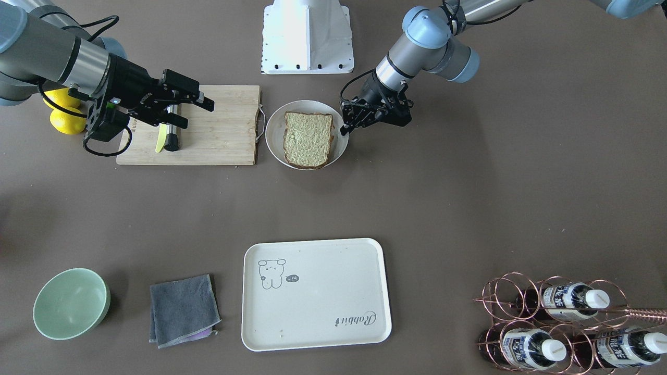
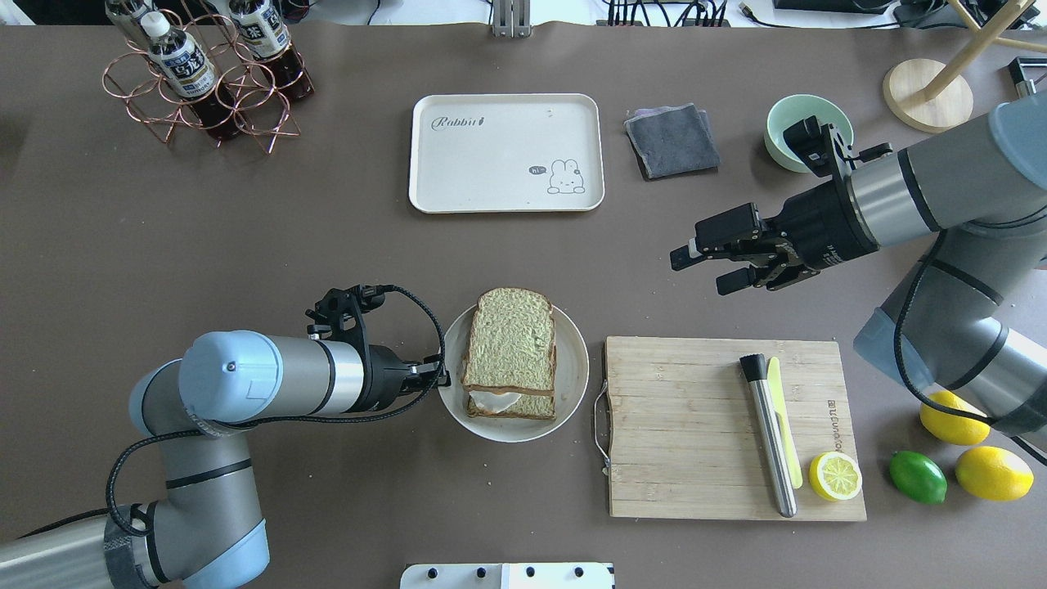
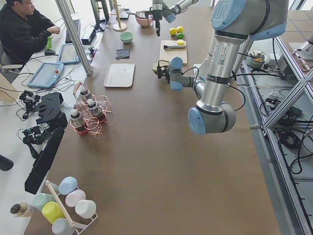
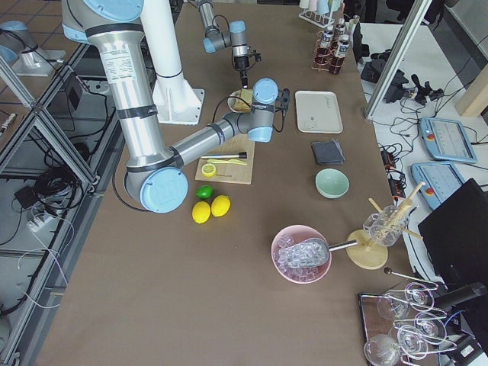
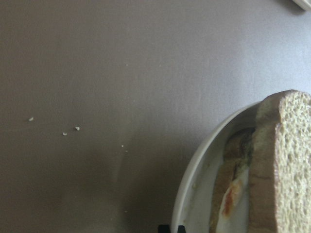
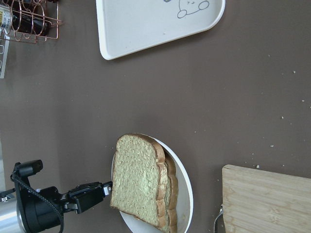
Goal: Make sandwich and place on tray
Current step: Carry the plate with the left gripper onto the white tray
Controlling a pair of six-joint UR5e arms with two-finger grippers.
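Item: sandwich (image 2: 511, 348), assembled: 2 bread slices stacked, egg white showing between them at the end toward the robot. Loc.: on round white plate (image 2: 574, 384), mid-table (image 2: 245, 245), nearer the robot's edge. Long axis approx. robot's edge to far edge. Tray (image 2: 491, 164): bare, near the far edge, almost straight beyond the plate, well apart from it; long side parallel w/ that edge. Left gripper (image 2: 438, 378): low, at the plate's rim on the robot's-left side, pointing at the sandwich, which lies just to its right. Tips look close together in the wrist view, but can't tell whether pressed together or pinching the rim. Right gripper (image 2: 703, 272): spread, holding nothing, above bare table beyond the cutting board (image 2: 695, 425), well apart from the plate. Nearer arm: left. Judgement: build done, transfer to the tray outstanding; next move prob. falls to the left arm and runs away from the robot, toward the far edge.
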